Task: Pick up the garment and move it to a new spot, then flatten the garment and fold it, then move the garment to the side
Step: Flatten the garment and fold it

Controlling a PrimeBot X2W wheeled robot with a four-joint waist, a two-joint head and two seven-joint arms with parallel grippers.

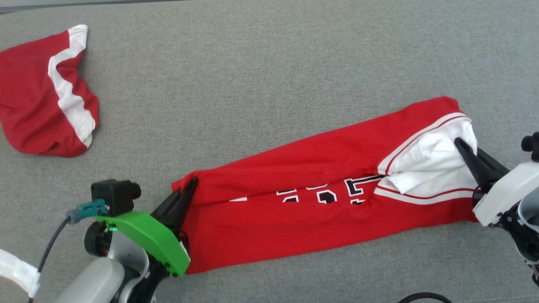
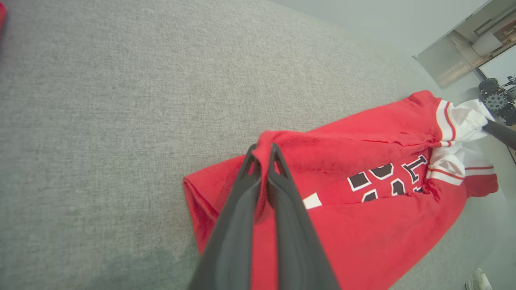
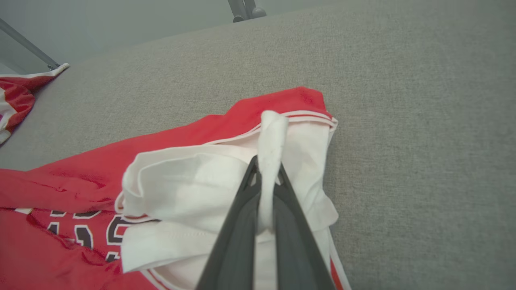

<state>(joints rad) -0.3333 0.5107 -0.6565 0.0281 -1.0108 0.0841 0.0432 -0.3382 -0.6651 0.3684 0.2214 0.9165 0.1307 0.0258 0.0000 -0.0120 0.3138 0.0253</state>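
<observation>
A grey woven fabric surface is stretching wide and flat, and soft, even light is falling on it. In the left wrist view, pale floor is showing beyond its edge, with a small black-wheeled machine standing far off. In the right wrist view, grey metal legs are standing past the far edge, and a slanted metal bar is crossing the corner.

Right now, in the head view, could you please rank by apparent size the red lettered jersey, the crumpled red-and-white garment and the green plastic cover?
1. Red lettered jersey
2. Crumpled red-and-white garment
3. Green plastic cover, though nearest the camera
</observation>
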